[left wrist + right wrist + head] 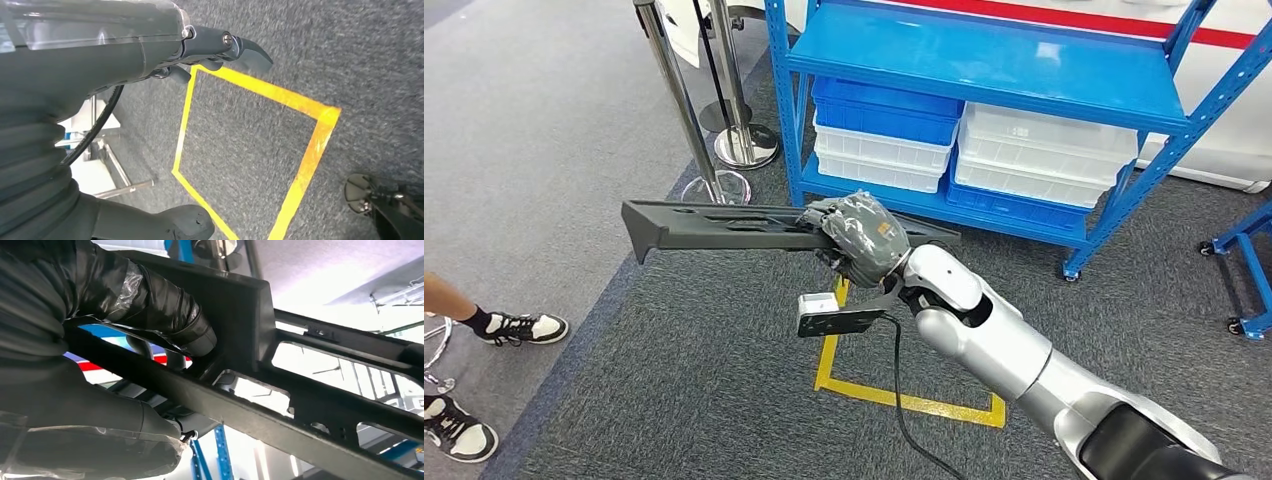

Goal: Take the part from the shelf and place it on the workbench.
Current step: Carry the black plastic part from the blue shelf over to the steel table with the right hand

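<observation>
While right hand [861, 236] grips part [714, 224], blue shelf [984, 60] w/ bins [884, 135] behind; left hand [150, 55] holds nothing, fingers apart.

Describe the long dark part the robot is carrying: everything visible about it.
The part is a long, narrow dark grey frame, plastic by the look of it, matte, with a raised rim and a downturned lip at its far end. The right wrist view shows rails joined by crossbars with open cut-outs between them. It lies roughly level in the air in front of the blue shelf, above the carpet, gripped near its middle by the right hand.
</observation>
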`<state>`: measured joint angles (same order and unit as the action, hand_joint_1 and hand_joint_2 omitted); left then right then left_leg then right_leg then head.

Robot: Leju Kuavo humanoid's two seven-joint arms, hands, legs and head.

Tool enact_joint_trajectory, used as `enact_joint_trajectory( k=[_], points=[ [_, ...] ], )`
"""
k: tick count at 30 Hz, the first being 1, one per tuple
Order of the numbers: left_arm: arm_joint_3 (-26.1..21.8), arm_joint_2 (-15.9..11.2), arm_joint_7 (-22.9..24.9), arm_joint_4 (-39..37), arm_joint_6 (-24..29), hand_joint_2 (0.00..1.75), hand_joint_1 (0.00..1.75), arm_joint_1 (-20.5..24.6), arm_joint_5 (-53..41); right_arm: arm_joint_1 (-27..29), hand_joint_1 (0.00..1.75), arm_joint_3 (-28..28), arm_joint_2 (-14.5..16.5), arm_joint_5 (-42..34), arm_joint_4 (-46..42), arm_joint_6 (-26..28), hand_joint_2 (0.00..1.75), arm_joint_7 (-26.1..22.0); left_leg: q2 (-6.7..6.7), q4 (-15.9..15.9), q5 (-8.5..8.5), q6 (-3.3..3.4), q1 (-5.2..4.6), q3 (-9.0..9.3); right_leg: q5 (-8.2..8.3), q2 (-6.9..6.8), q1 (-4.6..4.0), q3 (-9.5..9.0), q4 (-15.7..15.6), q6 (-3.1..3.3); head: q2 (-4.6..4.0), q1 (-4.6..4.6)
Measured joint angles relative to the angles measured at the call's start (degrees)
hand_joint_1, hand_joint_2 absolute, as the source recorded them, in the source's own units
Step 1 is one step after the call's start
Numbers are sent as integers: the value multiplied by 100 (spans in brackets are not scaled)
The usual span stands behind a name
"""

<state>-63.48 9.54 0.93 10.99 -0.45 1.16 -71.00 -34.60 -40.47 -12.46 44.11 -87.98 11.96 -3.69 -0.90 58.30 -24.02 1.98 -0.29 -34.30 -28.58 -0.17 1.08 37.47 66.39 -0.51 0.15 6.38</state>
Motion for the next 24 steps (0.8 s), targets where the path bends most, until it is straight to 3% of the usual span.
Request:
enact_joint_trajectory(
  k=[2,3,6,12,24],
  points=[
    [-7,0,-8,1,-8,175,0,3,3,9,175,27,-31,9,-59,-5,175,0,-12,60,-42,-29,-29,-24,235,7,-14,-244,-578,28,0,0],
    [-8,-1,-11,1,-11,175,0,7,5,12,175,33,-37,14,-81,-8,175,0,-12,79,-55,-24,-43,-38,256,8,-20,-280,-681,30,0,0],
    [-13,-5,-13,1,-13,175,0,13,24,19,175,42,-44,22,-118,-13,175,2,-9,78,-56,-2,-54,-45,268,6,-35,-275,-693,30,0,-1],
    [-49,-7,4,0,-26,175,0,11,68,25,175,51,-23,40,-125,-31,175,21,-10,31,-28,-54,-49,-38,271,7,-43,-261,-689,80,0,-1],
    [-179,-11,84,0,-84,175,0,20,95,-325,175,-191,713,260,409,-24,175,168,-10,18,-13,-106,-43,-41,273,5,-39,-255,-685,95,0,0]
  ],
)
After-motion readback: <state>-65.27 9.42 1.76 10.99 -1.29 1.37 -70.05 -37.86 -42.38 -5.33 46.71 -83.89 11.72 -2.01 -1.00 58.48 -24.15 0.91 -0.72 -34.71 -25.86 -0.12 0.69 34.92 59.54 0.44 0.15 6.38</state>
